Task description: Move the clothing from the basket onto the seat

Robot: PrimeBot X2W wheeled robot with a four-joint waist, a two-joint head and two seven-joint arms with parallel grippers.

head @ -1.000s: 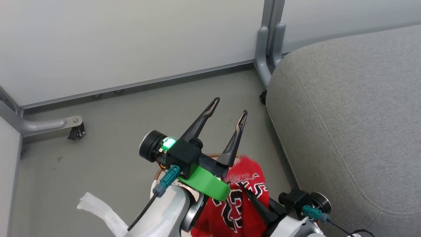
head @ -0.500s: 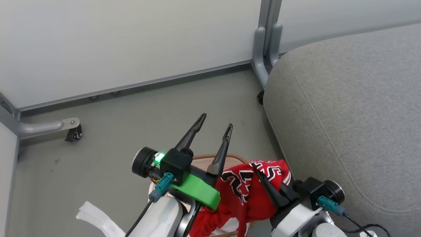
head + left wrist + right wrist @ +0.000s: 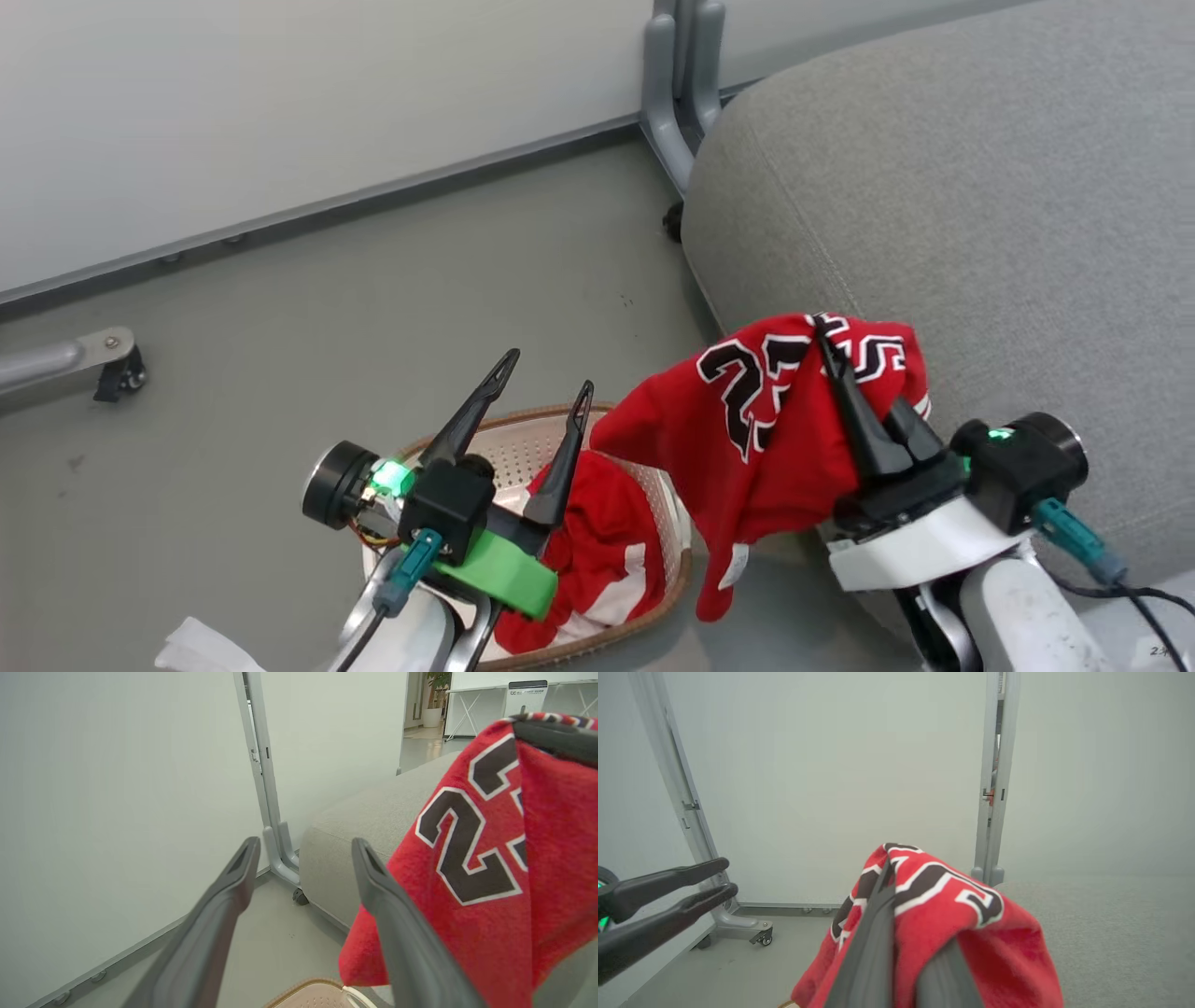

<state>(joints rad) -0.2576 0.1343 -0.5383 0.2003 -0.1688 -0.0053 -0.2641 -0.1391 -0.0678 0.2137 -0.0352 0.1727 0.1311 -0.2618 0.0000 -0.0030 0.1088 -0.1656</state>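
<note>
My right gripper (image 3: 823, 329) is pinched shut on the jersey (image 3: 747, 420), held up by the near edge of the seat (image 3: 980, 187), not down yet; the shorts (image 3: 597, 551) lie in the basket (image 3: 523, 446), and my left gripper (image 3: 550, 370) is wide open, empty.

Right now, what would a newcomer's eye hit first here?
The red jersey, numbers showing, hangs pinched in the shut right gripper beside the grey seat. Lower left in the head view, a second red garment lies in the basket, with the open left gripper over it.
</note>
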